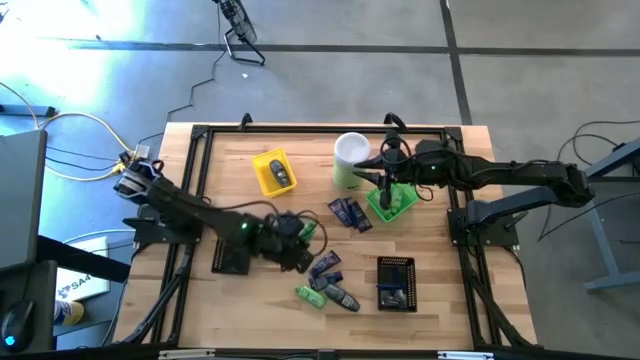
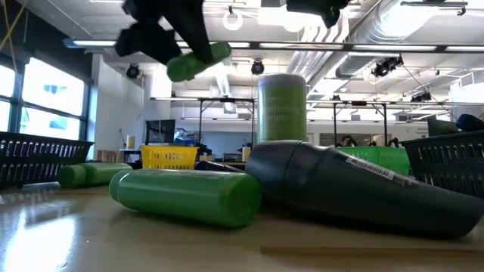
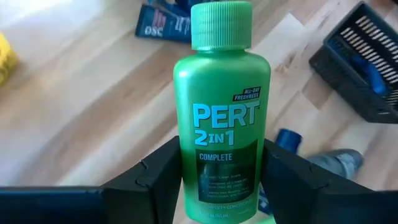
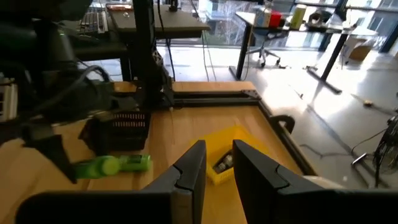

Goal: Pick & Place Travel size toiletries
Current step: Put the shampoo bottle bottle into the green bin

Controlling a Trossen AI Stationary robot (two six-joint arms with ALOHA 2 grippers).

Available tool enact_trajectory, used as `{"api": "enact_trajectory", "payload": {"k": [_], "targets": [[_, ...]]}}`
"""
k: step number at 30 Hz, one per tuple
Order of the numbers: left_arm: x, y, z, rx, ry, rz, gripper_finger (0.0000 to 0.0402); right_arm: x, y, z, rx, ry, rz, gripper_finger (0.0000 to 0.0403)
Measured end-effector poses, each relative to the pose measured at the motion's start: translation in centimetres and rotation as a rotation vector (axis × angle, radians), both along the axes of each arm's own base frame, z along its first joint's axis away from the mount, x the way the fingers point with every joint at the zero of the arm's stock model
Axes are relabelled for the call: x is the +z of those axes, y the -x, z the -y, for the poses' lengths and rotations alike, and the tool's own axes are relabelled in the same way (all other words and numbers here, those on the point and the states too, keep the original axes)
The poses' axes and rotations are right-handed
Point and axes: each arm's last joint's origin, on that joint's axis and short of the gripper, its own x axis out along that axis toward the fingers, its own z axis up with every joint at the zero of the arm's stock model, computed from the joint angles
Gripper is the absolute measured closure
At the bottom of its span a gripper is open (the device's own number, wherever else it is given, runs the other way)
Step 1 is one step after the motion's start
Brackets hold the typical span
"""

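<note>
I have the left gripper (image 3: 217, 186) clamped on a green bottle (image 3: 217, 112), one dark finger (image 3: 155, 180) pressed against each side of its lower body. The bottle stands out from between the jaws cap-first: bright green plastic, flattened oval body, ribbed green screw cap, pale blue "PERT 2 IN 1" lettering with "COMPLETE" below it. In the low view it hangs well above the table, tilted, cap pointing away from the jaws.

Beyond the cap I see a dark navy packet (image 3: 163, 23) on the wood, and off to one side of the jaws the black mesh tray (image 3: 364, 68).

The right gripper (image 4: 217, 165) hovers beyond the far-right green tray (image 1: 391, 203), its fingers a narrow gap apart with nothing between them. Past its tips sits the yellow tray (image 4: 227, 155), and I see the held bottle farther off.
</note>
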Motion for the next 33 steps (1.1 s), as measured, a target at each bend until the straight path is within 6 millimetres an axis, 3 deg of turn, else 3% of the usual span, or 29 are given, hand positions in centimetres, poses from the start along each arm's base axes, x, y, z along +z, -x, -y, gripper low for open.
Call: {"api": "enact_trajectory", "payload": {"k": [11, 20, 27, 33], "targets": [[0.8, -2.7, -6.0, -0.134, -0.073, 0.042, 0.0215, -1.3, 0.7, -0.3, 0.038, -0.139, -0.136, 0.0331], [2.1, -4.3, -10.1, -0.277, -0.119, 0.162, 0.0215, -0.3, 2.1, -0.5, 0.031, -0.145, -0.107, 0.0331], [5.4, -4.9, -13.1, -0.346, -0.23, 0.228, 0.0215, 0.7, 3.5, -0.6, 0.026, -0.161, -0.06, 0.0331], [9.1, -5.1, -14.5, -0.374, -0.354, 0.304, 0.0215, 0.8, 3.7, -0.7, 0.022, -0.201, -0.052, 0.0331]]}}
